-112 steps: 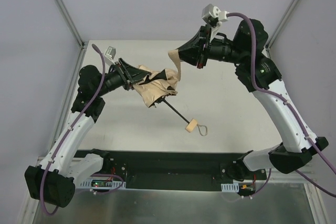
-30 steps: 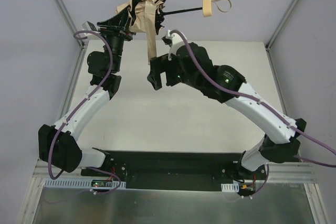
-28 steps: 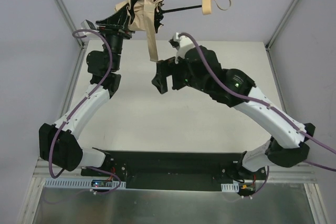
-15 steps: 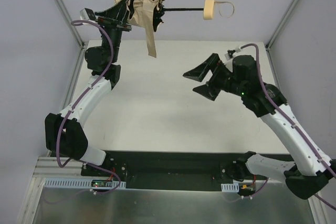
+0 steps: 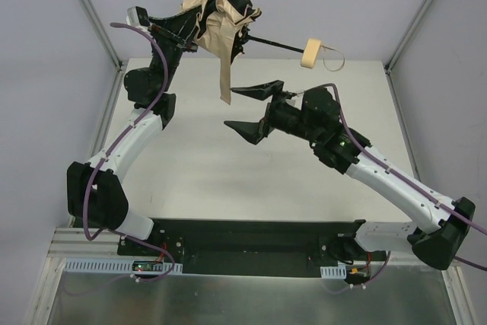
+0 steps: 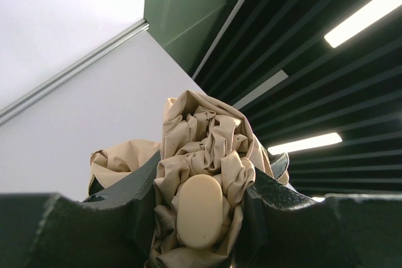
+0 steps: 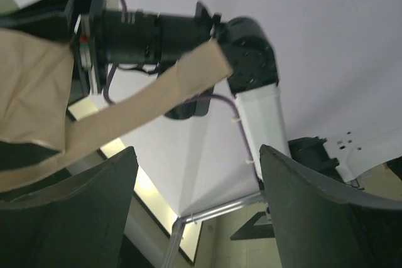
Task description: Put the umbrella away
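My left gripper [image 5: 192,33] is raised high above the table's far left and is shut on the umbrella [image 5: 221,17], a crumpled beige canopy. Its dark shaft [image 5: 274,42] runs right to the pale handle [image 5: 310,52] with a loop. A beige strap [image 5: 225,81] hangs down from the canopy. In the left wrist view, fabric and a pale oval piece [image 6: 200,210] fill my left gripper [image 6: 204,180]. My right gripper [image 5: 245,108] stands open just right of the strap's lower end, apart from it. In the right wrist view the strap [image 7: 144,101] crosses above my empty right gripper [image 7: 198,180].
The white table [image 5: 213,180] lies far below both grippers. Metal frame posts [image 5: 91,13] and pale walls close in the sides. A black base plate [image 5: 243,245] holds both arm bases at the near edge.
My right gripper has swung left, back toward the hanging strap, and its jaws have opened wide. My left arm has tilted the umbrella, so the handle end now sits higher on the right.
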### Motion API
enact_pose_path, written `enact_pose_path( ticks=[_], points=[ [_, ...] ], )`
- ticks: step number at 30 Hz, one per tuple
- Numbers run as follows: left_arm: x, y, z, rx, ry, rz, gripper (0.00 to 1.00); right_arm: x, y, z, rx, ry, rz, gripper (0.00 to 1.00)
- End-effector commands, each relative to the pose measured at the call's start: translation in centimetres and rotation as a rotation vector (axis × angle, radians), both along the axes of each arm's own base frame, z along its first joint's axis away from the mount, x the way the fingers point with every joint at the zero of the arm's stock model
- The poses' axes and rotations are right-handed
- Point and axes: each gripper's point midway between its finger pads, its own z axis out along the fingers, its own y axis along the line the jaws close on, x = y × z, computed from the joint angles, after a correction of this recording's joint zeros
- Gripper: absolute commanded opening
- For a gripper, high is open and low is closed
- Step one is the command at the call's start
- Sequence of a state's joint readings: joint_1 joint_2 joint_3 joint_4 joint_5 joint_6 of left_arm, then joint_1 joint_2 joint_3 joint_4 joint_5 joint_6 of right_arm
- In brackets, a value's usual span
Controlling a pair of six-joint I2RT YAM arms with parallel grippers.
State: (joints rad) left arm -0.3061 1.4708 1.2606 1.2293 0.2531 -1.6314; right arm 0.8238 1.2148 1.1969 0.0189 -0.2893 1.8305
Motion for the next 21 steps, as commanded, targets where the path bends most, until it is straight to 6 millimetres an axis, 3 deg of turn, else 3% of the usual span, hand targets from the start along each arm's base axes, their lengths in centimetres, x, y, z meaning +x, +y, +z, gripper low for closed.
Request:
enact_pose_path(
  ticks=[1, 7, 10, 14, 17, 21],
  points=[
    [-7.7, 2.2, 5.0, -0.108, -0.365, -0.024, 0.0, 0.9, 0.7, 6.4, 0.297, 0.275, -0.037, 0.79],
    [-8.0, 2.2, 4.9, -0.11, -0.381, -0.03, 0.0, 2.5, 1.1, 7.4, 0.331, 0.276, -0.091, 0.69],
    [-8.4, 2.7, 5.2, -0.136, -0.391, -0.026, 0.0, 2.6, 1.0, 6.4, 0.317, 0.275, -0.101, 0.65],
    [-8.3, 2.8, 5.3, -0.148, -0.39, -0.021, 0.0, 2.3, -1.2, 3.8, 0.301, 0.301, -0.169, 0.65],
    [-8.4, 2.7, 5.3, -0.14, -0.4, -0.025, 0.0, 2.8, -2.5, 2.9, 0.276, 0.304, -0.224, 0.67],
    [-8.3, 2.5, 5.0, -0.138, -0.388, -0.031, 0.0, 3.2, -2.1, 4.5, 0.292, 0.284, -0.214, 0.68]
  ],
)
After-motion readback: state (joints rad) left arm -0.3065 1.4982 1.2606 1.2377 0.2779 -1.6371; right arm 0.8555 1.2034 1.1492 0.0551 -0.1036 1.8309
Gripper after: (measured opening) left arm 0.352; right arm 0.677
